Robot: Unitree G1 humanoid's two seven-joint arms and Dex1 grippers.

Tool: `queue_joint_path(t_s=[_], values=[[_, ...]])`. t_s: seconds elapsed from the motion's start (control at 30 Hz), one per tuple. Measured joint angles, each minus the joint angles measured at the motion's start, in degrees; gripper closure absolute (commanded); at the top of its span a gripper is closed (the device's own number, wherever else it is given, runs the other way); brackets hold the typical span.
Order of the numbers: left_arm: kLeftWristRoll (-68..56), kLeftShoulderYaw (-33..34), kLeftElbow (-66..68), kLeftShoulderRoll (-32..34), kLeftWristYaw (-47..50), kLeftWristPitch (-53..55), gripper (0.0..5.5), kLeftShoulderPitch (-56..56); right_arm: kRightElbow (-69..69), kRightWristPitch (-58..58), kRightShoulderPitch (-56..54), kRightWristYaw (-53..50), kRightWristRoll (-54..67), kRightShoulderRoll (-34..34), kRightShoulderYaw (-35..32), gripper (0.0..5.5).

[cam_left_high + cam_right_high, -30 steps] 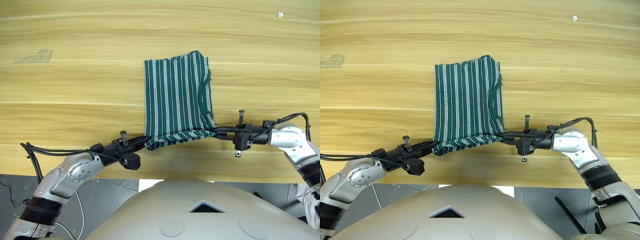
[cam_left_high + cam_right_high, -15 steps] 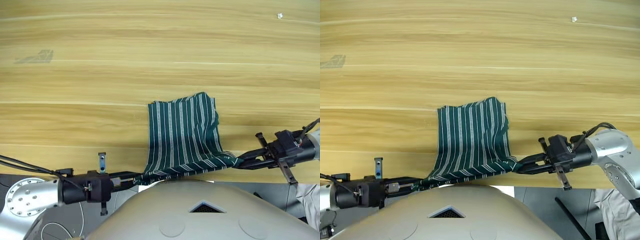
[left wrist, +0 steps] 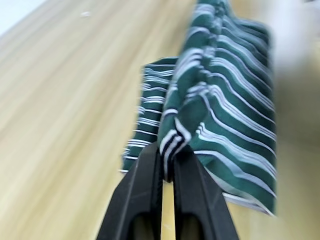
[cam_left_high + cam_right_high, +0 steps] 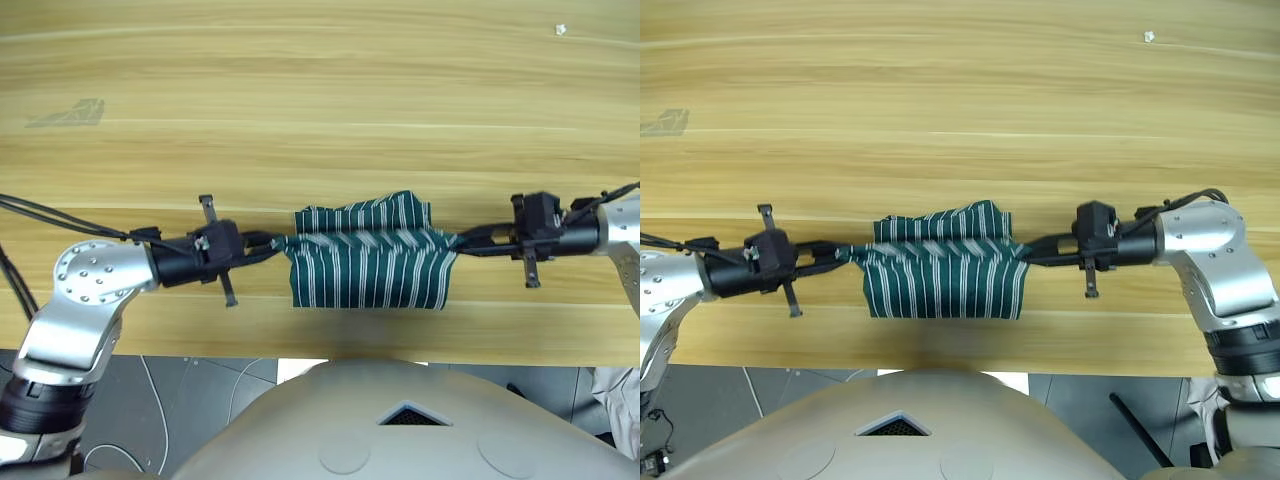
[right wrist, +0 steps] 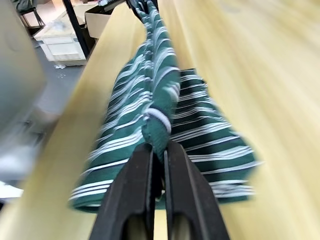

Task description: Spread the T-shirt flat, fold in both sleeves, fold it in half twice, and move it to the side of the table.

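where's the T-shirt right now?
In the left eye view the T-shirt is bunched by the table's near edge, centre, stretched between the left gripper and right gripper, each shut on one end.

Lab-like room; long wood table; grey floor.

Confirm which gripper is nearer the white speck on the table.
Right. The right gripper grips the T-shirt at its right end, toward the white speck; the left gripper grips the opposite end, farther away.
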Motion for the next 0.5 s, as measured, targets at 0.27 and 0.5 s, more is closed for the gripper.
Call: queue_joint_path(t_s=[0.27, 0.5], values=[[7.2, -5.1, 13.1, -11.1, 6.8, 2.4, 5.37, -13.4, 16.5, -4.5, -11.7, -0.2, -9.3, 8.6, 0.9, 5.43], [10.7, -6.8, 17.8, -12.8, 7.4, 1.9, 4.56, -14.9, 22.6, -5.2, -12.8, -1.6, -12.9, 12.0, 1.1, 4.48]])
